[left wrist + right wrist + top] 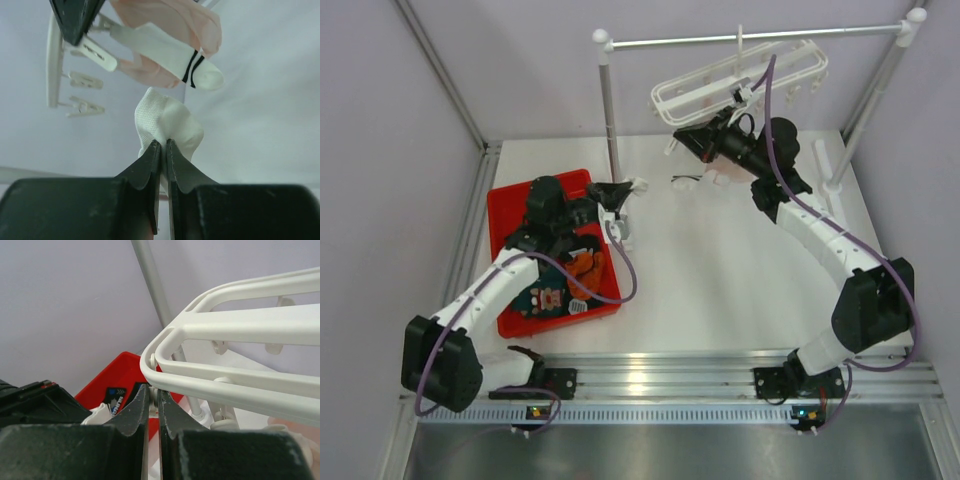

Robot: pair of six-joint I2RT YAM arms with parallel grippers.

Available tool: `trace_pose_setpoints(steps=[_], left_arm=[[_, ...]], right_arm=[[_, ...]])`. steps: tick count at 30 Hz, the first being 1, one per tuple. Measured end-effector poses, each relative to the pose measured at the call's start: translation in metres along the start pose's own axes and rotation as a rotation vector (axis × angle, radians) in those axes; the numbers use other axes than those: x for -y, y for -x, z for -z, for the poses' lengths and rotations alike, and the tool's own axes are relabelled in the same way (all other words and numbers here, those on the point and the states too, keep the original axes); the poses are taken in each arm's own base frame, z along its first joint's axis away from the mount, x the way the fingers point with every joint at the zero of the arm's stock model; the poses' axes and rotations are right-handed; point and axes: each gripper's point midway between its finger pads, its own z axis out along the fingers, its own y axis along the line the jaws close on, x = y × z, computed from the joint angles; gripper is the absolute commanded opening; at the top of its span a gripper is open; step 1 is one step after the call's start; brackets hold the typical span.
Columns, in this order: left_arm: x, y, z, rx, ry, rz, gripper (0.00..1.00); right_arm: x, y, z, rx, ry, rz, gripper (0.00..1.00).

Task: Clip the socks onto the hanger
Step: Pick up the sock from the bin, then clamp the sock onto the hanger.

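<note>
The left claw (164,145) pinched a white sock (167,120) left of the table's (720,290) middle. The right claw (152,390) squeezed a clip (97,54) on the hanger (240,325) near the far edge.

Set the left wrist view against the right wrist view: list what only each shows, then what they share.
Left wrist only: a black-striped white sock hanging above. Right wrist only: the red bin, a black sock in it, and the metal post. Both: the left end effector shut on a white sock, and the white hanger, with the right end effector pinching a clip on it.
</note>
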Motion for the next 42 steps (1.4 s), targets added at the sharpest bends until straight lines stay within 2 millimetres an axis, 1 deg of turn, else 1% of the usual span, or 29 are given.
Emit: trace_pose_setpoints(steps=[3, 5, 7, 9, 14, 17, 22, 28, 42], left_arm=[[-0.003, 0.010, -0.016, 0.036, 0.013, -0.100, 0.11], [-0.002, 0.009, -0.027, 0.044, 0.006, -0.132, 0.11], [-0.002, 0.005, -0.039, 0.047, 0.000, -0.154, 0.11], [-0.004, -0.002, -0.046, 0.038, -0.001, -0.174, 0.11], [-0.010, -0.017, -0.059, 0.011, 0.014, -0.193, 0.11], [-0.017, -0.020, -0.065, 0.011, 0.034, -0.202, 0.11], [-0.031, -0.020, -0.073, 0.020, 0.068, -0.203, 0.11], [-0.045, -0.015, -0.075, 0.036, 0.099, -0.215, 0.11], [-0.043, -0.007, -0.081, 0.062, 0.090, -0.209, 0.11]], right_arm=[[-0.002, 0.000, 0.000, -0.003, 0.008, -0.007, 0.00], [-0.003, -0.001, 0.000, -0.005, 0.014, -0.010, 0.00], [-0.005, 0.000, 0.000, -0.004, 0.022, -0.012, 0.00], [-0.006, 0.000, 0.000, -0.002, 0.030, -0.011, 0.00], [-0.008, 0.001, 0.001, -0.002, 0.044, -0.016, 0.00], [-0.008, 0.002, 0.002, -0.004, 0.051, -0.021, 0.00], [-0.009, 0.002, 0.003, -0.008, 0.063, -0.025, 0.00], [-0.011, 0.001, 0.003, -0.012, 0.073, -0.025, 0.00], [-0.013, 0.000, 0.004, -0.017, 0.083, -0.024, 0.00]])
